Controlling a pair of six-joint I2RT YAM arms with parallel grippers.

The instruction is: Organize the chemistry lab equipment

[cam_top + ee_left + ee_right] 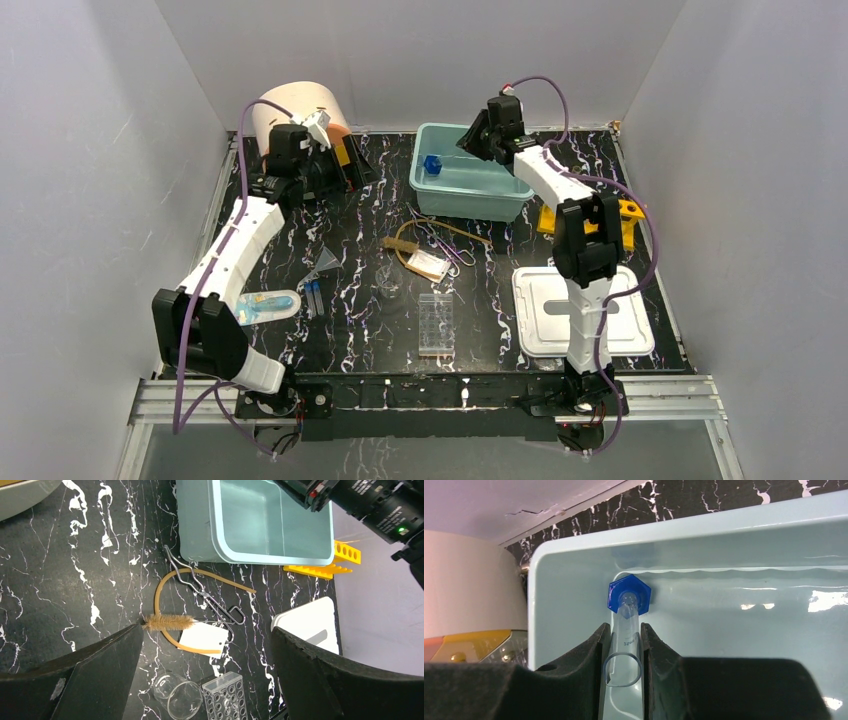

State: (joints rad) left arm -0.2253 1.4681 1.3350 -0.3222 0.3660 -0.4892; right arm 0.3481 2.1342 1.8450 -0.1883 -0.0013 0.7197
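The light blue bin hides part of the yellow rack (631,211); the well plate (226,697) runs off frame.

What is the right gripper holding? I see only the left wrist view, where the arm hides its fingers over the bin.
Observer: The right gripper is shut on the blue-footed cylinder, clamping its clear tube.
Operator: Is the cylinder inside the bin already?
Observer: Yes, its blue foot is low between the walls of the light blue bin.
Operator: Where is the funnel?
Observer: The clear funnel lies left of the tan-looped tag, outside your frame.
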